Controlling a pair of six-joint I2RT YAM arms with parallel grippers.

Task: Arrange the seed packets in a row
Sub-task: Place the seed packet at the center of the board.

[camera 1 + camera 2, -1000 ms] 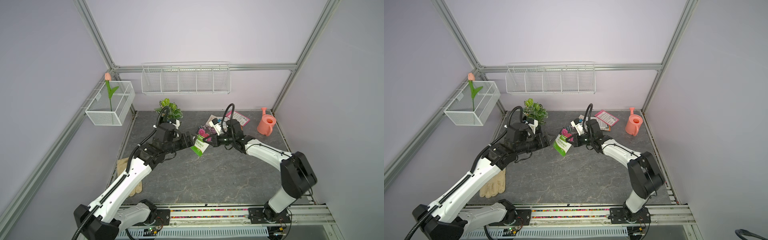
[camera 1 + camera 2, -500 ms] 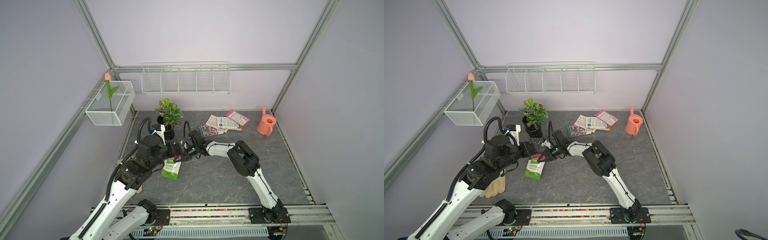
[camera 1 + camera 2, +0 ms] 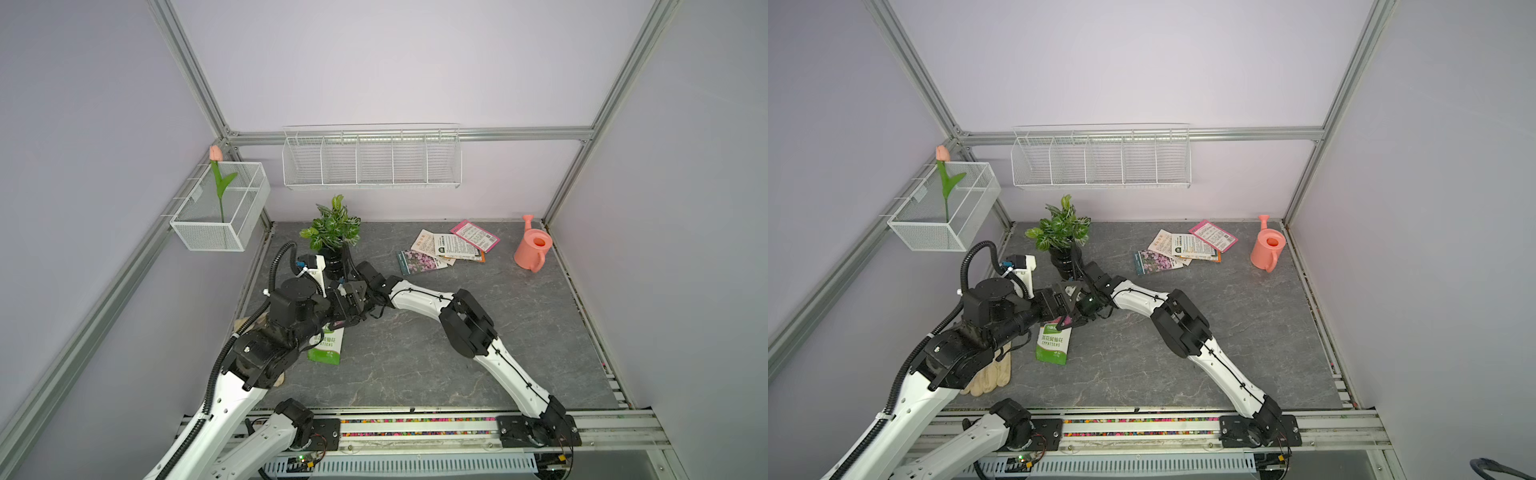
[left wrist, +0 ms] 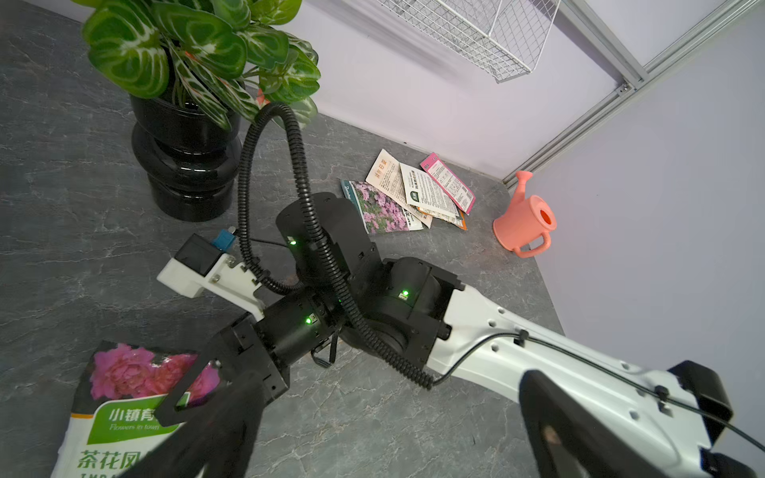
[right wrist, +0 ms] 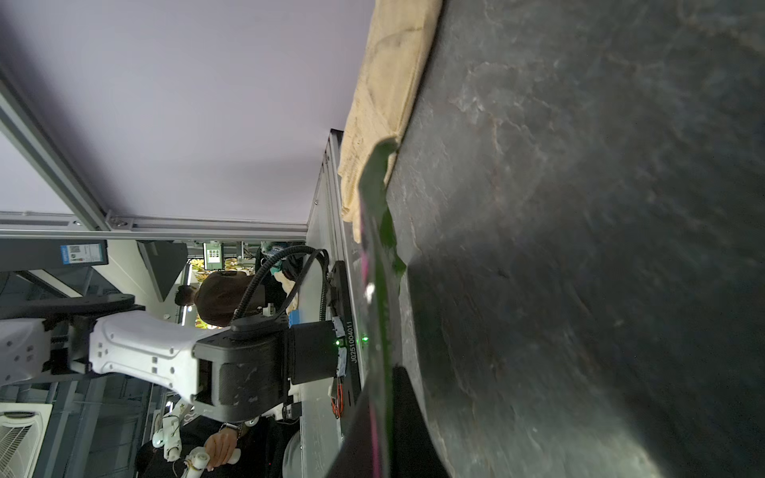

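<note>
A green seed packet (image 3: 326, 347) (image 3: 1054, 343) with a pink flower front (image 4: 124, 397) lies front left on the table, its top edge pinched in my right gripper (image 3: 1068, 323) (image 5: 385, 385), which is shut on it. My left gripper (image 4: 381, 447) hovers high above it, open wide, with only bare table between its fingers. Several more seed packets (image 3: 449, 248) (image 3: 1183, 248) (image 4: 414, 194) overlap in a loose pile at the back right: a purple flower front, white text backs, a pink one and an orange edge.
A potted plant (image 3: 332, 232) in a black pot stands just behind both grippers. A beige glove (image 3: 988, 374) (image 5: 381, 82) lies left of the green packet. A pink watering can (image 3: 532, 249) sits in the back right corner. Wire baskets (image 3: 372, 158) hang on the walls.
My right arm carried the green packet from the table's middle to the front left and lowered it. My left gripper stayed open; the right still pinches it.
</note>
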